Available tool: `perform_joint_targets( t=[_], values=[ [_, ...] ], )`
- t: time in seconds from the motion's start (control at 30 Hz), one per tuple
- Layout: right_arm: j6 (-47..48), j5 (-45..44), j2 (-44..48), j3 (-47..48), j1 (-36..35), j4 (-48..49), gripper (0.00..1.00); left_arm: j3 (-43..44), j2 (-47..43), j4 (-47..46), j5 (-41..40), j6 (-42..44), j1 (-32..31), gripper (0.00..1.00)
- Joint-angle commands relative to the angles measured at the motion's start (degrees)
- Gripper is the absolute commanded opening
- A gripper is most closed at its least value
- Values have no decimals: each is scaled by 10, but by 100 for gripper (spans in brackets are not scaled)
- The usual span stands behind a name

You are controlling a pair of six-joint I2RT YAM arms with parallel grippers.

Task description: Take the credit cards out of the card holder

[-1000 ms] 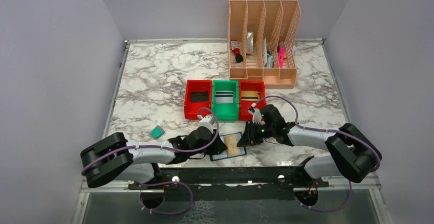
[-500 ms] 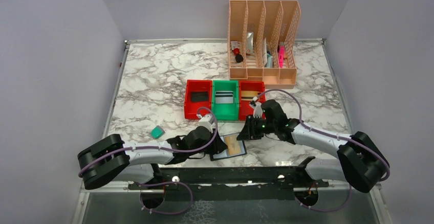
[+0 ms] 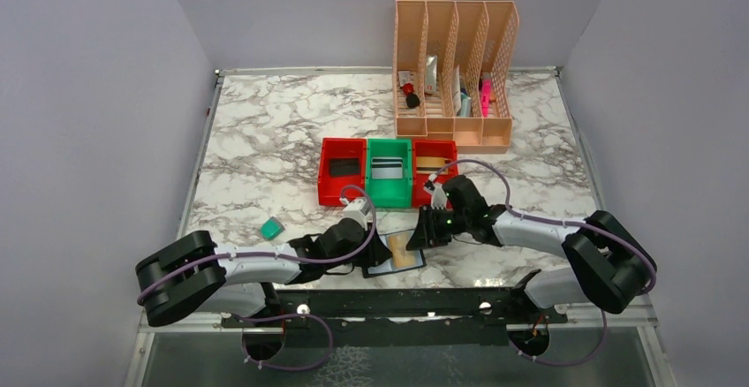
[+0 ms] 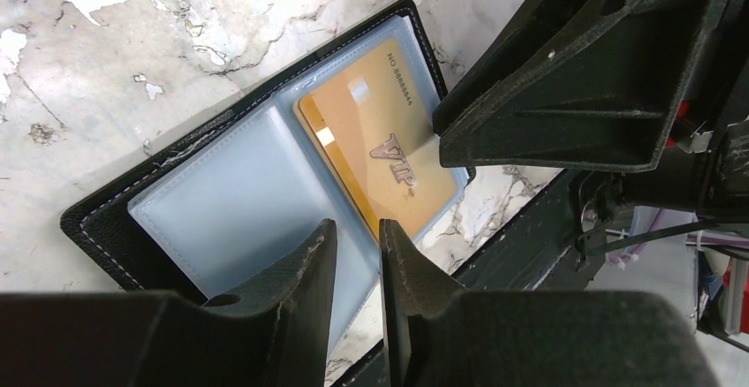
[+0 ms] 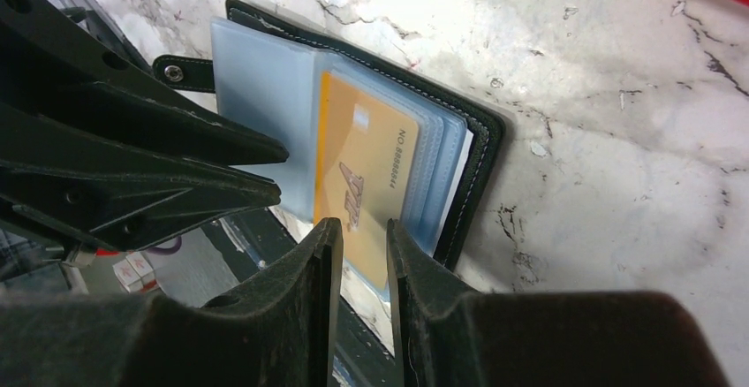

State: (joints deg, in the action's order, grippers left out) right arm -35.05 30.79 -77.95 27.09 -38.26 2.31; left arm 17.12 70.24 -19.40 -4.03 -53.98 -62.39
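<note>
Left wrist view has the card holder (image 4: 238, 184) lying open on the marble table (image 4: 132, 34), spread from lower left toward the centre of the frame, blue-grey sleeves up and a gold card (image 4: 389, 140) tucked in the page at centre right. In the top external view it sits at lower centre, between the two wrists, close to the table's near edge. The left gripper (image 4: 355, 228) enters from the bottom of the frame with its jaws narrow, over the empty sleeve page. Whether they pinch a leaf or merely press it down, I cannot tell. The right gripper (image 5: 362, 228), at bottom centre of the right wrist view, is also narrow, with the card's near end showing in the slit between its jaws, though the pictures do not settle a firm bite. The step in hand, as I judge it, is drawing this card from its sleeve. To do it well, the left arm should pin the holder flat so it does not drag along. The right should take only the card's edge, not the plastic over it, and pull straight along the pocket, low and slow, since a tilt would likely jam the card.
</note>
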Motion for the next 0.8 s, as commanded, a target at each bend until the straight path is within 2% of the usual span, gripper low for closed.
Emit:
perform_joint_targets(
  t=[0.0,0.37,0.77],
  values=[
    [6,7,-18,5,-4,17,31,-2,8,-5,0,5,-2,27],
    [-10,16,-44,-8,-4,41,29,-15,23,-11,-16,-9,-3,27],
    [-29,34,-46,-35,-6,75,27,-42,31,-89,-22,-58,-3,27]
  ],
)
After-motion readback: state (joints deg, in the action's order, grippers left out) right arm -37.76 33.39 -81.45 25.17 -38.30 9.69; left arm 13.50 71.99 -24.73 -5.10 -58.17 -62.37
